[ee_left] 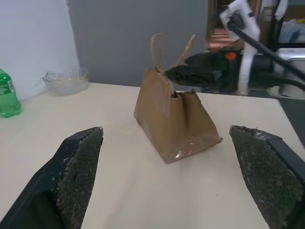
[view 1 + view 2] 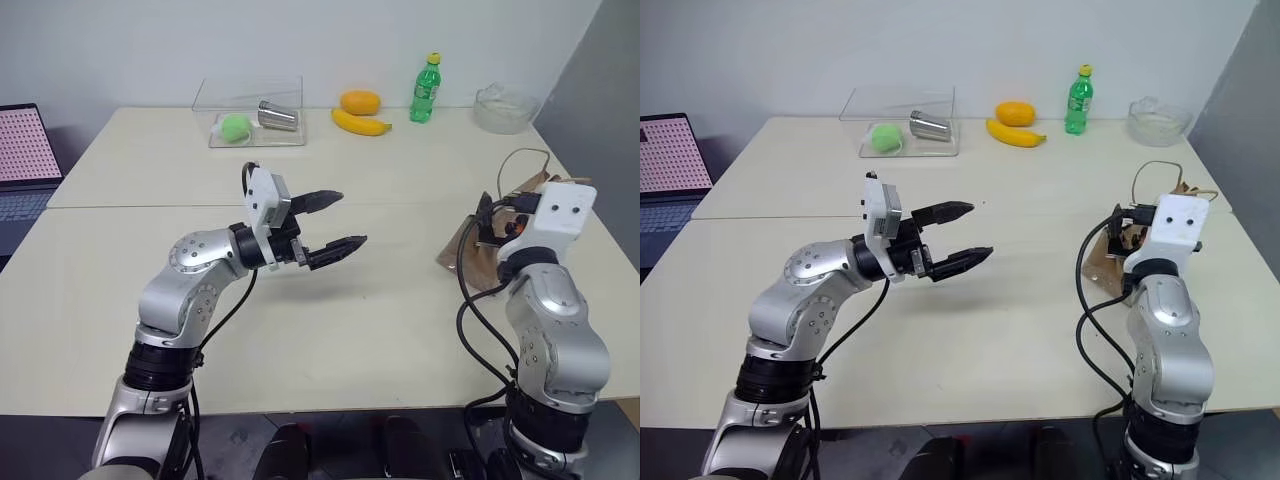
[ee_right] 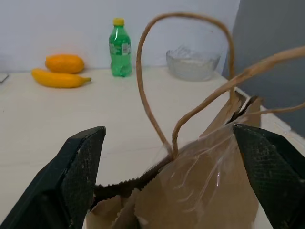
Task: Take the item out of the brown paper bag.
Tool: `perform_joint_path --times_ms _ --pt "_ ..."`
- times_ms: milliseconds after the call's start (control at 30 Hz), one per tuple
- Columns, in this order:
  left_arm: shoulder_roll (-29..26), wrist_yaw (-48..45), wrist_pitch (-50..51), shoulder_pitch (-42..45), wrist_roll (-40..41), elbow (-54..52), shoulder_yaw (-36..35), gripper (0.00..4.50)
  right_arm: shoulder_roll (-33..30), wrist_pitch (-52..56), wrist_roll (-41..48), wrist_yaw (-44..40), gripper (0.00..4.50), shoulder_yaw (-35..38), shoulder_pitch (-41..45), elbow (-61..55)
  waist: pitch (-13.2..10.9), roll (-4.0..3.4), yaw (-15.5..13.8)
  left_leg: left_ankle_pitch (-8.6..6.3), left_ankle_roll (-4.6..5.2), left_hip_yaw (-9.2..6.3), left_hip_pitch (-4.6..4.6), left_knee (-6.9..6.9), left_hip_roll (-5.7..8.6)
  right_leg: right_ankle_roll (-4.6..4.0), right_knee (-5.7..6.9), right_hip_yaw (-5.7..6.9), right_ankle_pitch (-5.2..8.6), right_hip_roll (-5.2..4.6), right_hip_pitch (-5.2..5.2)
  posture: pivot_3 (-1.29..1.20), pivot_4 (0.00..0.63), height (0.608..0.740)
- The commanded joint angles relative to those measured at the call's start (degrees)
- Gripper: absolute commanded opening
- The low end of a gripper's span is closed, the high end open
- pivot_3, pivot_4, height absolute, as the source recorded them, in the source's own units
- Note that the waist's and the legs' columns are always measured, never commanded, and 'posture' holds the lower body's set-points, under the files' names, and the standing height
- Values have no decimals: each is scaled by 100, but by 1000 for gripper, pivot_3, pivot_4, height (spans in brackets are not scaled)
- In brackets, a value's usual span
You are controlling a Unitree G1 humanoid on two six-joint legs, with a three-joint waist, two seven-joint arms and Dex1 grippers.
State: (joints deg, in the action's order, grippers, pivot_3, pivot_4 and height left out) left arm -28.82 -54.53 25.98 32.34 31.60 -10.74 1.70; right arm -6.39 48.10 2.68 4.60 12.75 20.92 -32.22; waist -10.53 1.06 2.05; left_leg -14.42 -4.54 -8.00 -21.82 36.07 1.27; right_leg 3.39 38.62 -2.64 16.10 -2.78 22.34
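At counter's 3 o'clock edge, brown paper bag (image 1: 174,119) sits slumped, handles (image 3: 162,71) looped upward. My right hand (image 3: 167,176) spread wide, empty, poised at near side of bag mouth. Left hand (image 2: 335,225) also wide open, empty, mid-counter, aimed toward bag, well apart. Item unseen, presumably inside. Judgement: pin bag wall with left, slip right fingers past handles into mouth; avoid snagging loops or crushing paper shut.
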Motion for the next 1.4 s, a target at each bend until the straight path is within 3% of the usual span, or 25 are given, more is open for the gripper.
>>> perform_joint_path --times_ms 33,500,633,967,1200,1400 --pt "-137 -198 -42 315 123 54 -196 4480 3 -91 64 53 4500 69 428 240 -1 -2 4 0 0 2 1 1 1 0 0 -2 0 0 0 0 150 740" --pt "-85 -344 -282 547 -55 411 -164 4480 -247 -552 156 295 4500 413 1485 1387 -2 -3 59 0 1 2 -4 -1 1 0 1 -2 0 -1 6 0 150 740" --pt "-56 -375 -376 590 -97 501 -149 4500 -308 -533 282 241 3591 529 1718 1526 -2 -4 86 0 1 3 -4 -2 0 0 2 -2 0 -1 7 0 150 740" --pt "-6 -433 -489 640 -172 623 -133 4500 -392 -83 873 43 15 809 2052 1372 -3 -5 111 0 1 3 -5 -1 0 -1 4 -3 0 -1 8 0 150 740" --pt "3 -439 -455 698 -132 693 -146 4500 -1148 690 1681 -770 15 939 2490 1430 -13 -20 116 0 2 3 -9 -1 2 -1 2 -2 0 -3 10 0 150 740" --pt "-150 -447 -261 626 -41 714 -280 4500 -2273 1429 2577 -2353 15 609 3137 2189 -23 -33 132 0 3 10 -11 -1 2 0 5 -6 0 -2 15 0 150 740"
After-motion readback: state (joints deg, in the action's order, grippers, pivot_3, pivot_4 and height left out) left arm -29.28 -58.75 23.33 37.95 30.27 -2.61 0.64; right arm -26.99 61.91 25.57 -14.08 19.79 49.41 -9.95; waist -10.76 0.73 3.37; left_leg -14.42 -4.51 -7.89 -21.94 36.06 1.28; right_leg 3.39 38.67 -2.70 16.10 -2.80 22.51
